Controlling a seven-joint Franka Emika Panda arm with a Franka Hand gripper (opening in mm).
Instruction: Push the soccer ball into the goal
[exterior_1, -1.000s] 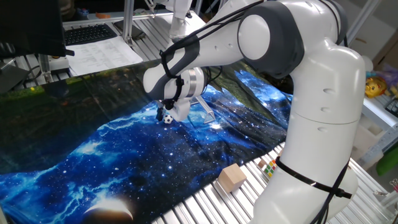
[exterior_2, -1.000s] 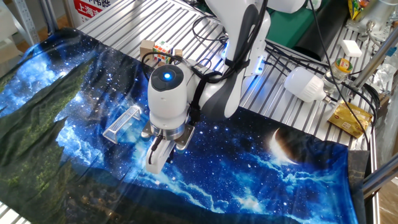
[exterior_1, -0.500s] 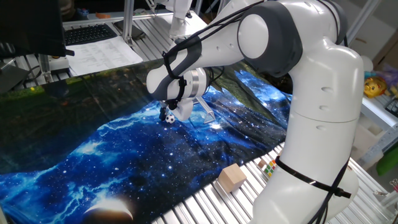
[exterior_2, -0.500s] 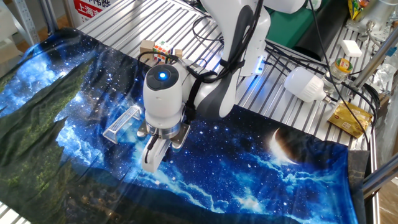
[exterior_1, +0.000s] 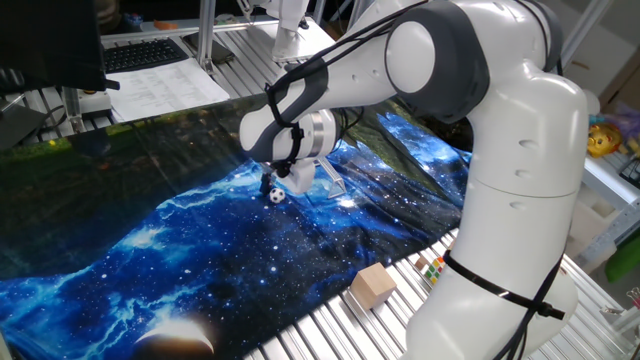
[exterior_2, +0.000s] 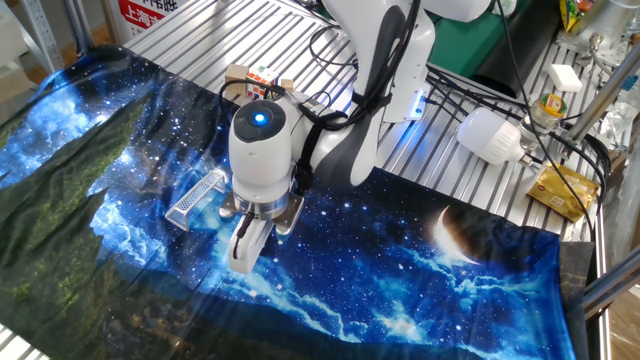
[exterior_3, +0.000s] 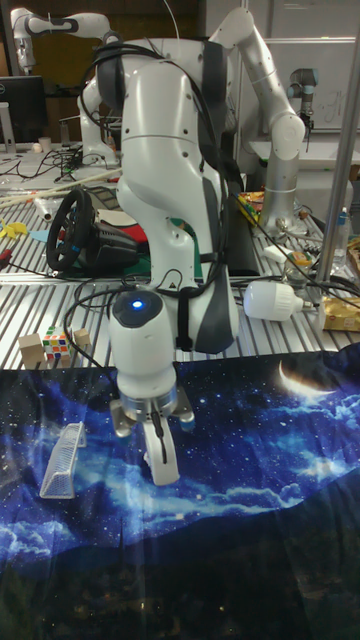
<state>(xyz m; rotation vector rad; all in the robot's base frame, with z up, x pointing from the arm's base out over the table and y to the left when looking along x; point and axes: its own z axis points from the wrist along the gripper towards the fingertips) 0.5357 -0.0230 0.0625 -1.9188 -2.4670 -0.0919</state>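
Note:
The soccer ball is a tiny white ball with black patches on the blue galaxy cloth, just below and left of my gripper. The gripper points down at the cloth with its fingers together and nothing between them, right beside the ball. The goal, a small frame of thin whitish rods, lies just behind the gripper. In the other fixed view the goal is left of the gripper, and the ball is hidden there. The tall fixed view shows the goal left of the gripper.
A tan wooden block and a puzzle cube sit on the metal slats near the arm's base. A white bulb-shaped object and cables lie on the slats beyond the cloth. A keyboard and papers lie at the far side.
The gripper has shifted slightly sideways toward the goal, and the ball has rolled a little the same way beside it.

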